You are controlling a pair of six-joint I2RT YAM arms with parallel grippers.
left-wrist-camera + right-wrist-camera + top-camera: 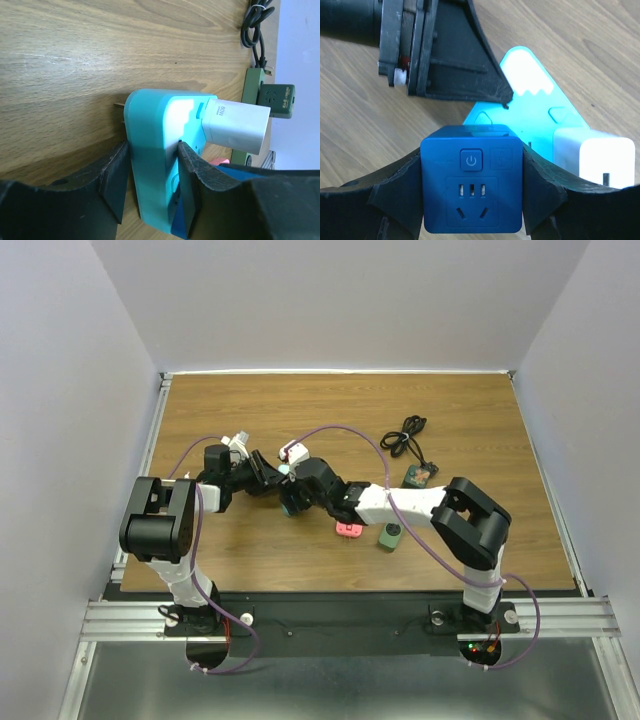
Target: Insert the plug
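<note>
Item 1, my left wrist view: left tool (152, 175) clenched on teal adapter (150, 125), frame centre, carrying white charger (235, 125) marked "80W". Item 2: right tool (472, 200) grasping blue socket cube (472, 165), lower centre, over tabletop (600, 45).

in the left wrist view, fingers (112, 175) of the left gripper (152, 150) cover the teal adapter's (150, 120) flanks, and its prongs (119, 105) mostly hide behind its body. the top edge cuts the black cable (254, 30). in the right wrist view the blue socket cube (471, 185) covers the adapter's lower part. from above, both are too small and buried under the wrists.
</note>
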